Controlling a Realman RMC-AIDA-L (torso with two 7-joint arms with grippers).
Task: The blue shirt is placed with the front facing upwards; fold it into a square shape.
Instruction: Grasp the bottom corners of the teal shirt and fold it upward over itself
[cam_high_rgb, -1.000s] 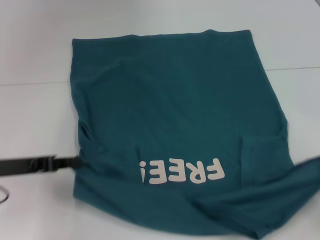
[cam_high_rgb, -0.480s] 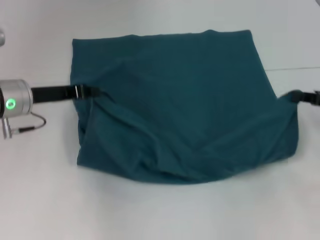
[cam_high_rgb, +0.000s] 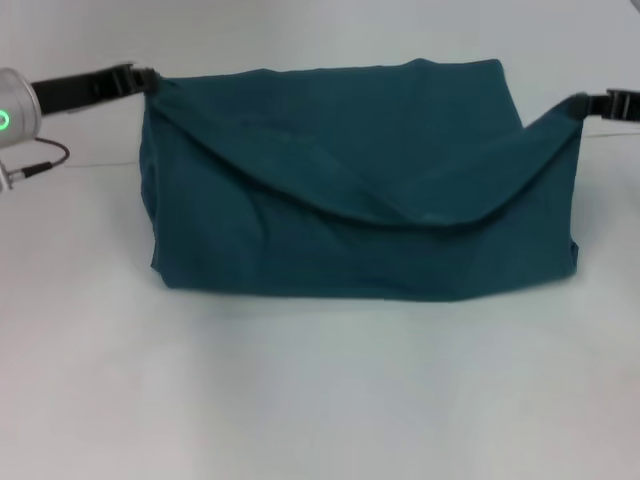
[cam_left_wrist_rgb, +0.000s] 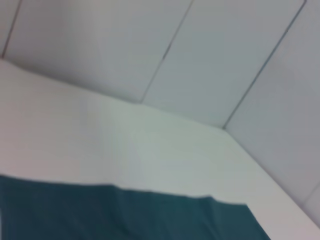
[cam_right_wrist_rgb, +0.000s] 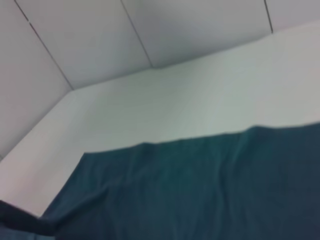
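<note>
While stretched, blue shirt (cam_high_rgb: 360, 190) spans left tool (cam_high_rgb: 148, 80), right tool (cam_high_rgb: 585, 103)

Head looks down; wrists graze blue shirt (cam_high_rgb: 360, 190).

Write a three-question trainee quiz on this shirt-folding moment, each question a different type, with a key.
1. True or false: the "FREE!" lettering on the blue shirt faces up in the head view.
2. Multiple choice: where is the left end effector?
A. at the shirt's far left corner
B. parked away from the shirt
C. over the shirt's middle
3. Fill in: the right end effector is at the shirt's far ____ corner.

Key
1. False. Only plain teal cloth shows; a folded-over layer sags in a curve across the shirt on the white table.
2. A
3. right
</note>
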